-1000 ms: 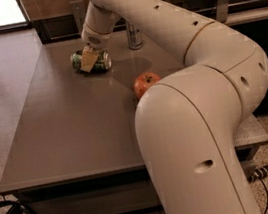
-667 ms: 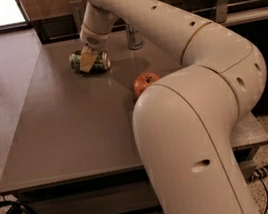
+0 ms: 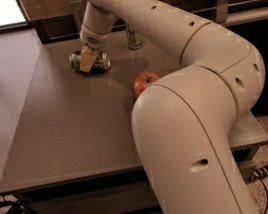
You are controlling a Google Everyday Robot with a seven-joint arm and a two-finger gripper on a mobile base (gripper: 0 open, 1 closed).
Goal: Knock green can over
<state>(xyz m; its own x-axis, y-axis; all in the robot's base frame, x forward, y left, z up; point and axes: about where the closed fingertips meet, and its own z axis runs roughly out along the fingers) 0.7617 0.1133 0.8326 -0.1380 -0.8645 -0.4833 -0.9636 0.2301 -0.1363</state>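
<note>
Can: green can (image 3: 100, 62) lies on its side near the far-left corner of the counter (image 3: 66, 125), its long axis roughly along the far edge. From that pose you can judge the knock-over done, or nearly done.
Gripper: gripper (image 3: 87, 60) sits low over the middle of the green can, covering part of its near side. It is probably that low because a push at the body is what tips a can.
Gripper state: you cannot tell how far open it is, or whether it has hold of anything. It overlaps the can and hides the contact.
Arm: arm (image 3: 206, 52) stretches from the near-right corner across to the far-left one, so it blocks much of the right edge from you.
Silver can: silver can (image 3: 134, 37) stands upright by the far edge, right of the green can and apart from it. It looks like a distractor, so keep off it.
Apple: apple (image 3: 144, 82) rests toward the middle of the counter, partly hidden by the arm and well apart from the green can. It is not in the gripper's way.
Risk: a can on its side could roll toward the left edge if you nudge it again.
Next: you likely only need to lift clear, straight up, without dragging the can.
</note>
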